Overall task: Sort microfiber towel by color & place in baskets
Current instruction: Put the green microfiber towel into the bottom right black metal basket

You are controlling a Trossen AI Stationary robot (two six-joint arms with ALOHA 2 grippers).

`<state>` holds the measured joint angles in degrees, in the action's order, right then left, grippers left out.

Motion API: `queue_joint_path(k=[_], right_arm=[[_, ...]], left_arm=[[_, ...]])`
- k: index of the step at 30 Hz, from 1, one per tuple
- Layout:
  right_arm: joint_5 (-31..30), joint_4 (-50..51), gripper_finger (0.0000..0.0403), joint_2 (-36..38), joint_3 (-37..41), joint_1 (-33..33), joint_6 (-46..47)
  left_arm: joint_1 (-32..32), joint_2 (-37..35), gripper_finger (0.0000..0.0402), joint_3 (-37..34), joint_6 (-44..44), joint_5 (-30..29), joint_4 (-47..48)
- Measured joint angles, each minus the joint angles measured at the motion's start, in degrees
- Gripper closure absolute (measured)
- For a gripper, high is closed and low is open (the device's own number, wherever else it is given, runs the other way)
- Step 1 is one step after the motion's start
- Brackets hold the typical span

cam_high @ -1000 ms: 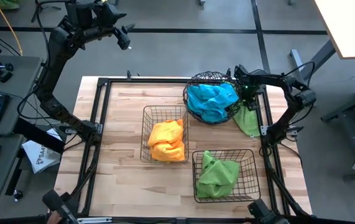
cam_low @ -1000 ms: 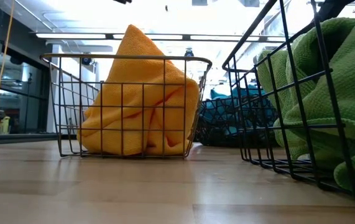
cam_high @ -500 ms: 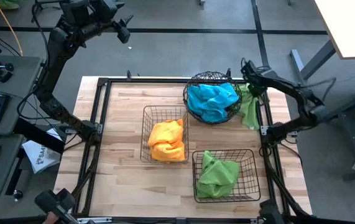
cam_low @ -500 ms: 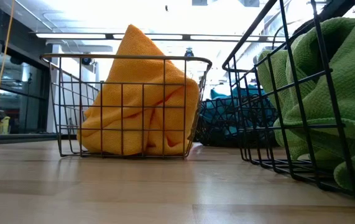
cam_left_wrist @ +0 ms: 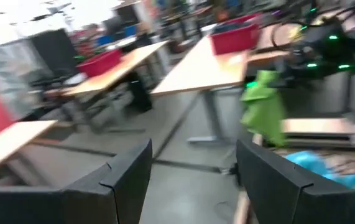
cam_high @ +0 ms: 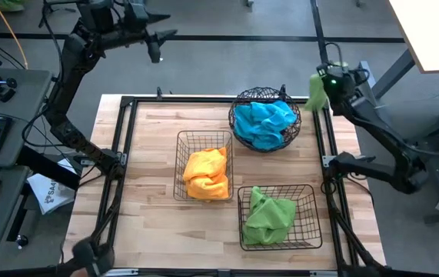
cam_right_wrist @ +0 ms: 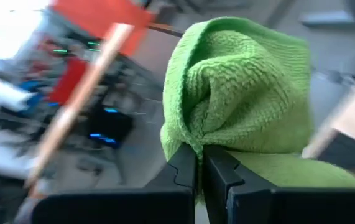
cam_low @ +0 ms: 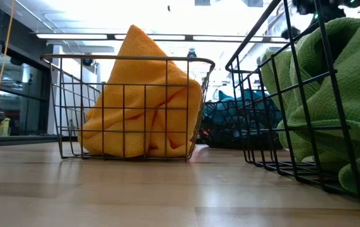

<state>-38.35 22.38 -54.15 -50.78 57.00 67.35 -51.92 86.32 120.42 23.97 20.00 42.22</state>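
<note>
We see a wooden table [cam_high: 154,192] with a dark frame. Three wire baskets sit on it: a round one [cam_high: 264,123] at the back, a rectangular one [cam_high: 204,166] mid-table, another [cam_high: 278,218] near the front right.

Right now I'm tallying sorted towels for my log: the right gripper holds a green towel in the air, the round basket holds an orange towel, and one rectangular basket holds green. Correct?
One detail is wrong. The high view shows the round basket holding a blue towel; the orange towel sits in a rectangular basket. The rest stands: the right gripper holds a green towel aloft, and the other rectangular basket holds green.
</note>
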Motion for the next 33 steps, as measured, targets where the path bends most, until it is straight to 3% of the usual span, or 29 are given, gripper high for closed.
queue_joint_path(k=[5, 9, 12, 14, 17, 23, 28, 33], right_arm=[[2.0, -4.8, 0.0402, 5.5, 0.0, -3.9, -9.5], [4.9, -8.7, 0.0402, 7.8, 0.0, -9.6, -17.6], [10.3, -13.5, 0.0402, 9.2, 0.0, -14.2, -25.7], [16.7, -16.6, 0.0403, 10.2, 0.0, -17.2, -30.6], [28.3, -19.0, 0.0403, 11.7, 0.0, -22.2, -35.0], [45.7, -16.0, 0.0403, 14.7, 0.0, -34.6, -35.8], [47.9, -14.4, 0.0403, 15.8, 0.0, -47.6, -36.2], [44.9, -12.9, 0.0403, 14.7, 0.0, -61.1, -36.7]], left_arm=[[-0.2, 0.2, 0.0179, 0.0, -3.7, 8.5, 0.9], [-0.1, 0.4, 0.0179, -1.7, -9.7, 23.4, -0.2], [1.4, 0.4, 0.0179, -3.9, -17.2, 33.3, -2.3], [3.7, 0.4, 0.0179, -5.6, -21.2, 35.6, -3.3], [9.3, 0.1, 0.0179, -8.8, -24.2, 34.5, -5.6], [24.1, 0.1, 0.0179, -16.7, -33.5, 23.4, -17.5], [35.3, 0.1, 0.0179, -21.8, -41.2, 15.2, -28.8], [41.9, -0.6, 0.0179, -21.9, -41.9, 6.8, -30.5]])
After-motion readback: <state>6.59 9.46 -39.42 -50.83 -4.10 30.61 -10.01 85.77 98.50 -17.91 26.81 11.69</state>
